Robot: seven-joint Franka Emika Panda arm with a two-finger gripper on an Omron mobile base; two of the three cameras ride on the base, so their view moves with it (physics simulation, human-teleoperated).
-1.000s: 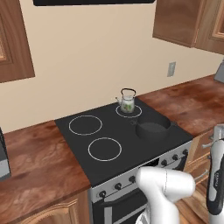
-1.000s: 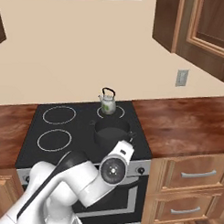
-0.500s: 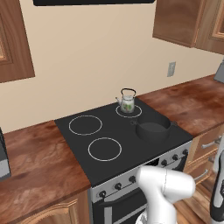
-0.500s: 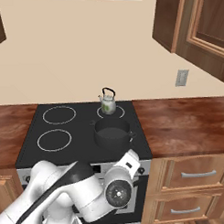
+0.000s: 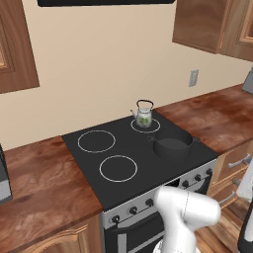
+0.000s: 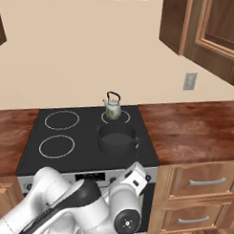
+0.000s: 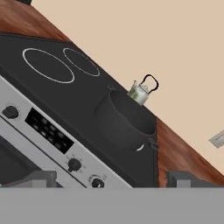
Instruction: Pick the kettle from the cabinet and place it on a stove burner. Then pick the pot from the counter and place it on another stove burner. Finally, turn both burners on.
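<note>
The kettle (image 5: 144, 116) (image 6: 112, 108) stands upright on the back right burner of the black cooktop (image 5: 133, 148). The dark pot (image 5: 172, 146) (image 6: 117, 139) sits on the front right burner, just in front of the kettle. The two left burners (image 5: 96, 141) (image 5: 118, 168) are bare white rings. My gripper (image 7: 111, 180) is open, its fingertips (image 7: 43, 177) wide apart with nothing between them. It hangs low in front of the range, facing the knobs (image 7: 74, 165) and, beyond them, the pot (image 7: 127, 122) and kettle (image 7: 141, 91).
Reddish-brown counter (image 5: 44, 183) (image 6: 195, 131) runs on both sides of the range. Light wood drawers (image 6: 202, 181) sit below it on the right. A wall outlet (image 6: 190, 81) and dark cabinets (image 6: 208, 31) are above. My folded arm (image 6: 87, 213) is in front of the oven.
My arm has sunk lower in front of the range, the hand dropping towards the knob panel. Kettle and pot have stayed in place.
</note>
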